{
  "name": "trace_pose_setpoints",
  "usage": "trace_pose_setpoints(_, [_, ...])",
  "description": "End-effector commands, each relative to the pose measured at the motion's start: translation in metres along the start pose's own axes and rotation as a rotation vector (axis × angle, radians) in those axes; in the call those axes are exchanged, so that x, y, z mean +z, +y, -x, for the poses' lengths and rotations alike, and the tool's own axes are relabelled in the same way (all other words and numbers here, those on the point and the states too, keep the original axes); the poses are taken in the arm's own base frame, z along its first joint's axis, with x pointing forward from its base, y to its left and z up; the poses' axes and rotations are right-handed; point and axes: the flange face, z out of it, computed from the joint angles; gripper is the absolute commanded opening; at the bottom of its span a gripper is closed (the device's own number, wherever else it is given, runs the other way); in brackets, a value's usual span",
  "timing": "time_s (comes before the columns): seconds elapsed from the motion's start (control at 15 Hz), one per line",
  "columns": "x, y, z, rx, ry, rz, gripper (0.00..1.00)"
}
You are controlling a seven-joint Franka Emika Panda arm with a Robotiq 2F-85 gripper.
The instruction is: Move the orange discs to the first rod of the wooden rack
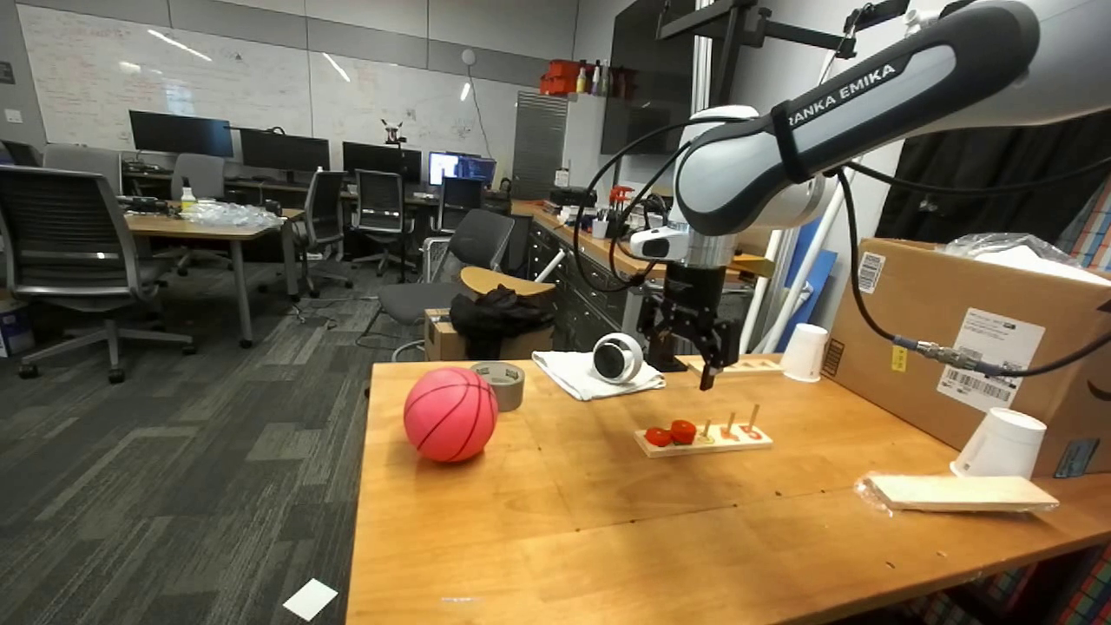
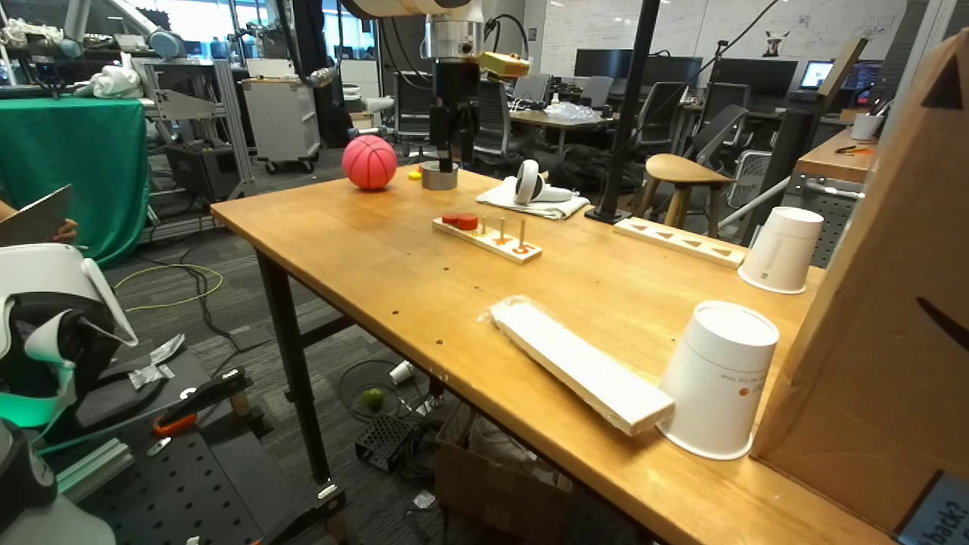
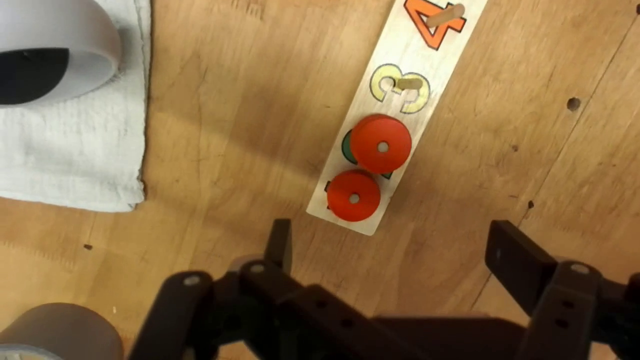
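1. In the wrist view, an orange disc [image 3: 342, 207] is seen threaded on the end peg [image 3: 354, 198] of the wooden rack [image 3: 320, 206].
2. At one o'clock from it, a second orange disc [image 3: 372, 137] is threaded on the next peg [image 3: 383, 146]; how many are stacked there cannot be told.
3. Farther toward one o'clock, pegs [image 3: 410, 84] are set at the printed numerals [image 3: 433, 41] 3 and 4.
4. The pincer [image 3: 391, 245] is spread apart, its fingers [image 3: 280, 242] placed at eight and four o'clock from the end peg, with the worktop [image 3: 420, 270] seen between them.
5. In an exterior view, a pinkish-red ball [image 1: 450, 414] is found at nine o'clock from the wooden rack, with a roll of tape [image 1: 509, 395] near it.
6. At ten o'clock, a white ring-shaped device [image 1: 618, 358] is rested on a white cloth [image 1: 573, 373].
7. At two o'clock, a white cup [image 1: 805, 351] is stood upside down, as is a second cup [image 1: 1002, 444] at three, both near a cardboard box [image 1: 903, 321].
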Motion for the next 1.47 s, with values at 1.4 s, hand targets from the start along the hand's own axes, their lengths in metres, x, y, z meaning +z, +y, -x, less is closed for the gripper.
trace_pose_setpoints(1.4, [0.066,-0.005,0.030,-0.028,0.014,0.039,1.00])
